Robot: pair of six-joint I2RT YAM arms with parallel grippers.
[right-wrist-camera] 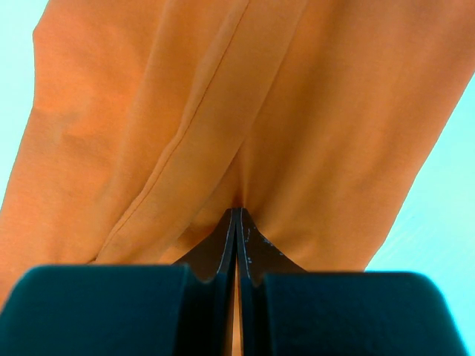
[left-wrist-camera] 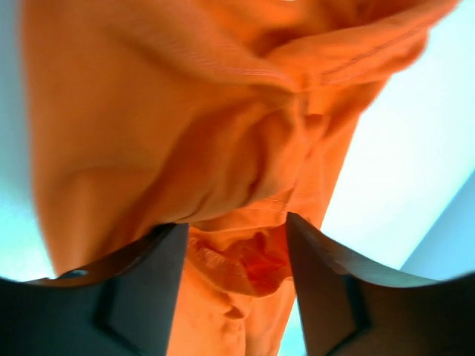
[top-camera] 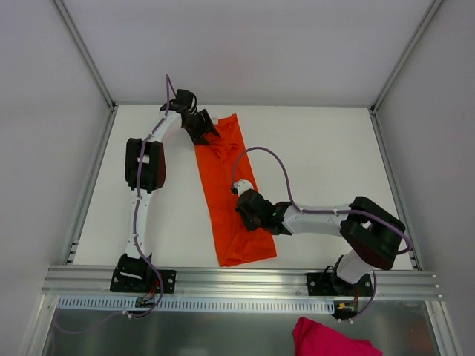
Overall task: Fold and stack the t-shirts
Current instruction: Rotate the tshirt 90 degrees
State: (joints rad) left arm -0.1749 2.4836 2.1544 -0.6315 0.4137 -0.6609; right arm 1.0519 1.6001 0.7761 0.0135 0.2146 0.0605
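A pink cloth (top-camera: 330, 340) is lying nearest, below the metal rail (top-camera: 237, 280) that is carrying both arm bases. Just beyond the rail, the orange t-shirt (top-camera: 223, 185) is stretching away as a long narrow strip on the white table (top-camera: 326, 163), its near end close to that edge. Partway up the strip, the right gripper (right-wrist-camera: 237, 216) is sitting with its fingers pressed together, pinching a crease of the fabric. At the far end, the left gripper (left-wrist-camera: 234, 231) is standing spread, with bunched cloth lying loose between its fingers, not clamped. The step looks like folding the strip end over end. Doing that well is calling for a firm hold through every layer at the far end, carried low and straight toward the near hem. Open table is lying to the right, while the side frame (top-camera: 93, 178) is crowding the left arm
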